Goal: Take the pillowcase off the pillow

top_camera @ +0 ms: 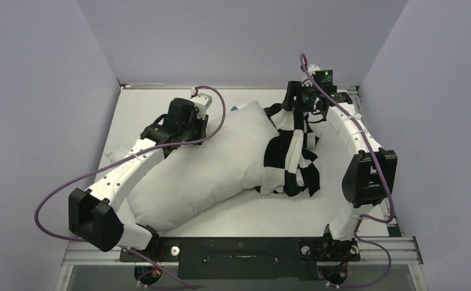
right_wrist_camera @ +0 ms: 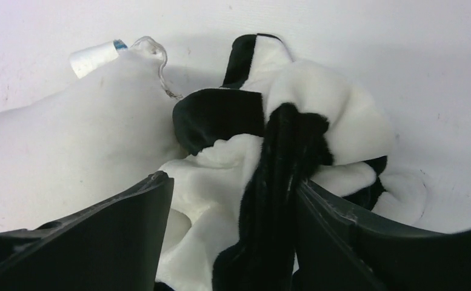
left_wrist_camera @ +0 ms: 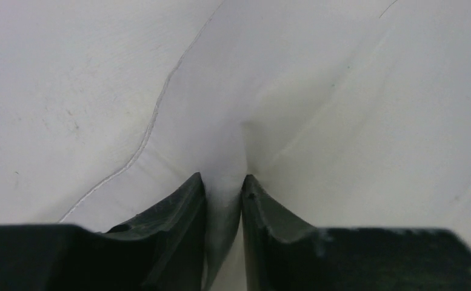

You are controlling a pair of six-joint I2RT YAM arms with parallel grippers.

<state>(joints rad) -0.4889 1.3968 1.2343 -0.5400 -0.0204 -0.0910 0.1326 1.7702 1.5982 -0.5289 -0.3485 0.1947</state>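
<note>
White table (top_camera: 251,213), plump pillow (top_camera: 208,163), crumpled checkered pillowcase (top_camera: 290,159)

pillow (top_camera: 208,170): plain white, plump, long. Lies diagonally on the tabletop (top_camera: 245,215), near-left to far-centre. Mostly bare.
pillowcase (top_camera: 290,160): black/white checker fabric, limp, crumpled into a bunched band at the pillow's right end. Top part is lifted toward far right, the rest heaped on the tabletop.
overlap: can't tell how much pillow is still inside.
</note>
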